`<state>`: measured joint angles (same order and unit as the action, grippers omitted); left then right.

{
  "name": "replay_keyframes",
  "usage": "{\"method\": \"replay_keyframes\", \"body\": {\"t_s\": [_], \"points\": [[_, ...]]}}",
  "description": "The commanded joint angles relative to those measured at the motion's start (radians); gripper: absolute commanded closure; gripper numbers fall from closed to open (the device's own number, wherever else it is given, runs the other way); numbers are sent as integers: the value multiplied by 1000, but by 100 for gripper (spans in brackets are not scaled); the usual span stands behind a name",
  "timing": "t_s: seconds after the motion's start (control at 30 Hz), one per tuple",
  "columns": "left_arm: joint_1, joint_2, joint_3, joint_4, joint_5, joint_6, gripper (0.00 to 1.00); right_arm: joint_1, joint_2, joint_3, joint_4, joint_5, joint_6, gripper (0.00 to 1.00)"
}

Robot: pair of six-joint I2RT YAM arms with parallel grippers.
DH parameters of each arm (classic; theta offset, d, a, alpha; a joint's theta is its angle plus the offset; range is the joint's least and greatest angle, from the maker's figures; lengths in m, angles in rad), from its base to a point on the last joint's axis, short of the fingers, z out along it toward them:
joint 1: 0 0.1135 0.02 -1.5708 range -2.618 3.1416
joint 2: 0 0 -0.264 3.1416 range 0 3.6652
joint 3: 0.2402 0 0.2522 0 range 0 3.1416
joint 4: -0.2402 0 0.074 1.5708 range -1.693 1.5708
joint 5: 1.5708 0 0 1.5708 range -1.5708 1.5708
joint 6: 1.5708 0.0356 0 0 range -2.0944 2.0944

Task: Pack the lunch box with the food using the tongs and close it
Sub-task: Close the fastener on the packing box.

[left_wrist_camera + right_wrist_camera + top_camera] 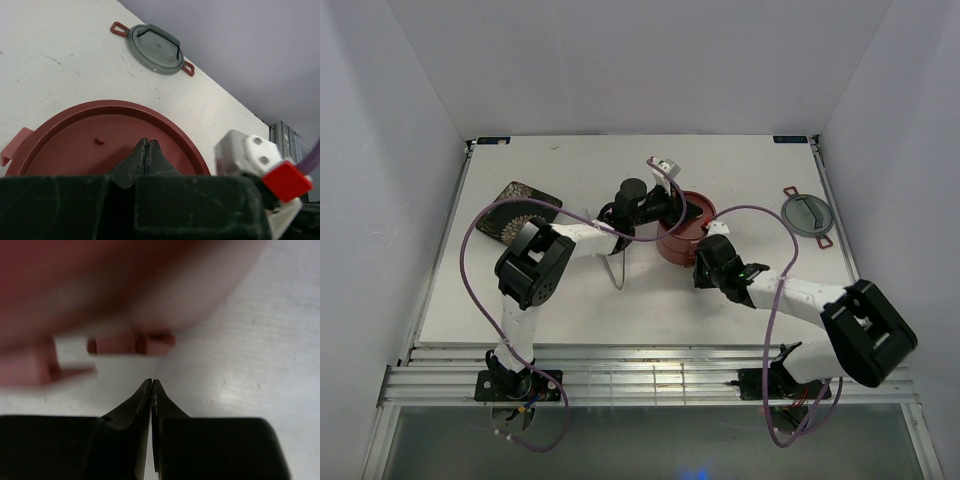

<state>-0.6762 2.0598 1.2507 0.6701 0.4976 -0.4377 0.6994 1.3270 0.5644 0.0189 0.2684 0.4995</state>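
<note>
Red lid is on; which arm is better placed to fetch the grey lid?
Probably right: the grey lid lies on that arm's side, and the left gripper is shut above the lunch box.

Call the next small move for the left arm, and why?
Probably ease the left gripper straight down to press the red lid home on the lunch box. It is shut over the lid, and the shut right gripper sits by the box's side handle, seemingly bracing it. The grey lid lies apart, not yet fitted.
</note>
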Motion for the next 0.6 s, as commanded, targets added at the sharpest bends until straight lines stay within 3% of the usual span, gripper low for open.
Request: {"method": "replay_keyframes", "body": {"t_s": [0.0, 0.27, 0.47, 0.57], "points": [[3, 20, -82, -138, 39, -42, 100, -12, 81, 89, 186, 40, -38, 92], [1, 16, -122, -104, 44, -62, 100, -11, 9, -36, 390, 173, -47, 92], [-13, 14, -117, -78, 65, -95, 100, -20, -40, -106, 401, 258, -35, 92], [-22, -6, -114, -78, 48, -99, 100, -93, -63, -130, 432, 188, -30, 92]]}}
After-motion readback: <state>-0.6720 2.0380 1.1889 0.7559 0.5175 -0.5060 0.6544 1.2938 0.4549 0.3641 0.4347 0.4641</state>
